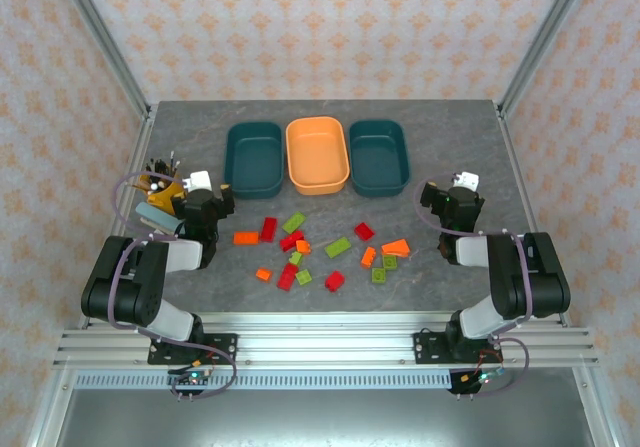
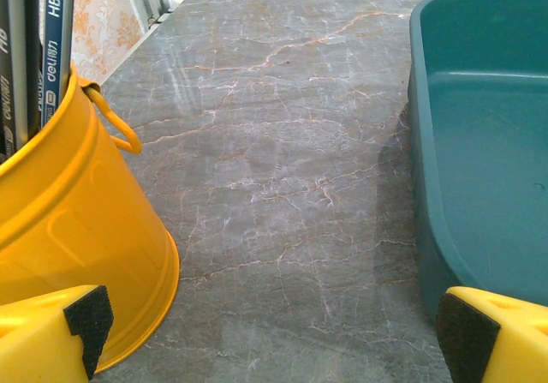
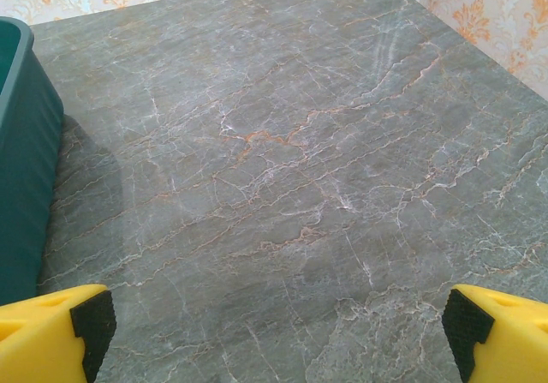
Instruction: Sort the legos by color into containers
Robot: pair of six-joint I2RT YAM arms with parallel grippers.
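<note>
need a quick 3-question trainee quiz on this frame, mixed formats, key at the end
1. True or false: the orange shallow plastic tub stands between the left dark teal plastic tub and the right dark teal plastic tub.
2. Where do the small red, orange and lime green plastic bricks lie? A) inside the tubs B) loose on the grey marbled tabletop C) clamped in the grippers
3. Fill in: the left gripper and the right gripper are both ___.
Key: 1 true; 2 B; 3 open.

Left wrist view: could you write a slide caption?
Open jaws facing marble table between yellow pen cup and teal tub.
</note>
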